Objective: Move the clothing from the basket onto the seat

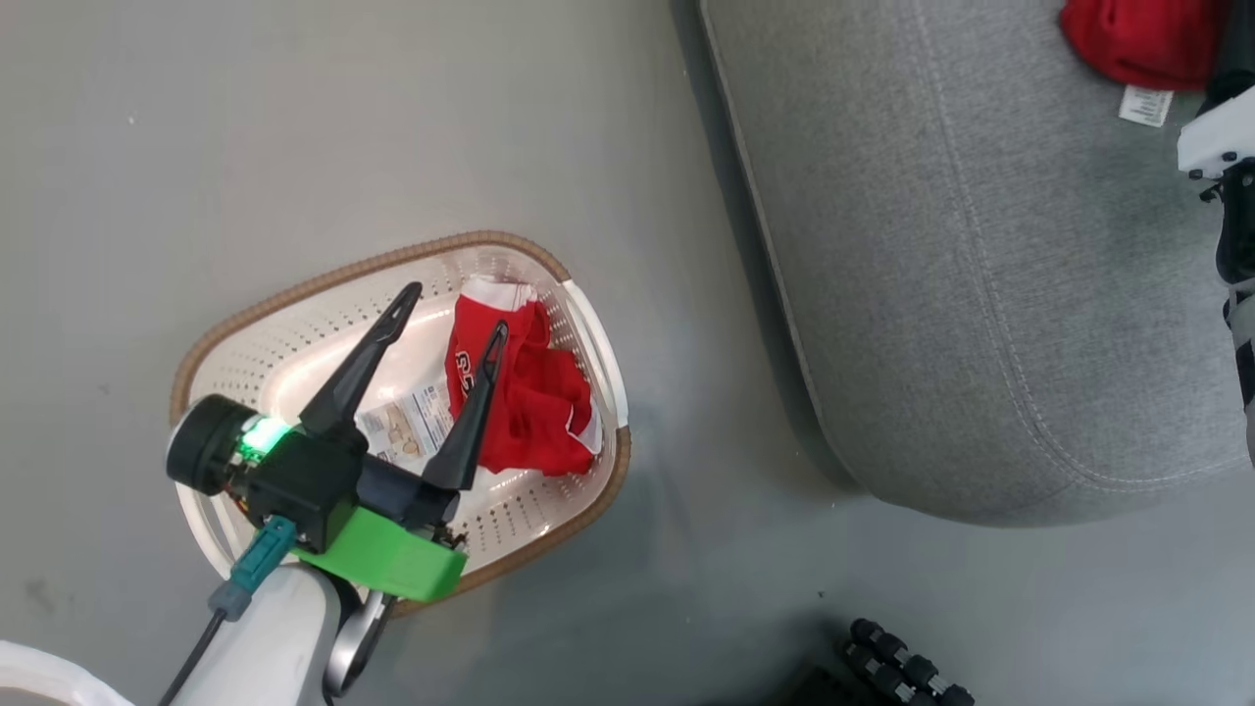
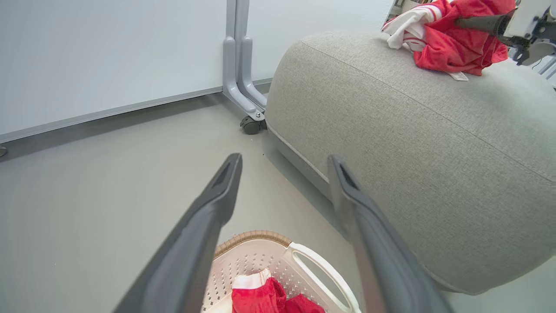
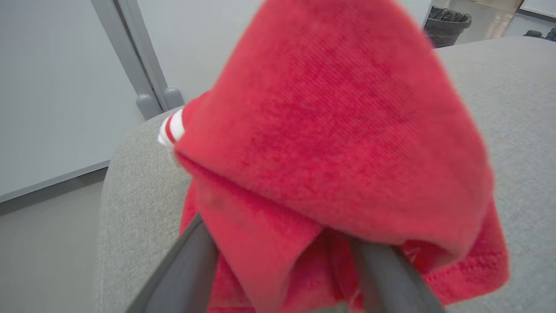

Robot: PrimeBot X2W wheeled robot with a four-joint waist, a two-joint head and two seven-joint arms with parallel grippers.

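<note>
Over the basket (image 1: 255,358), head view: left jaws spread wide, holding nothing, hovering above the basket garment (image 1: 534,402). It lies bunched against the right wall beside a paper label (image 1: 407,427). The seat (image 1: 980,294) stands well apart across bare floor (image 1: 294,118). The seat garment (image 1: 1142,39) sits near its far end, white tag out.

Left wrist view: the left jaws point past the basket toward the seat, not down at the cloth. Risk: a descent on this line would likely close on the handle (image 2: 330,271) or on air.

Right wrist view: right jaws stand apart, gripping nothing, red cloth draped over and between both fingers (image 3: 191,269). Risk: the weave snags a fingertip as the arm pulls back, and the garment trails off the seat to the floor.
</note>
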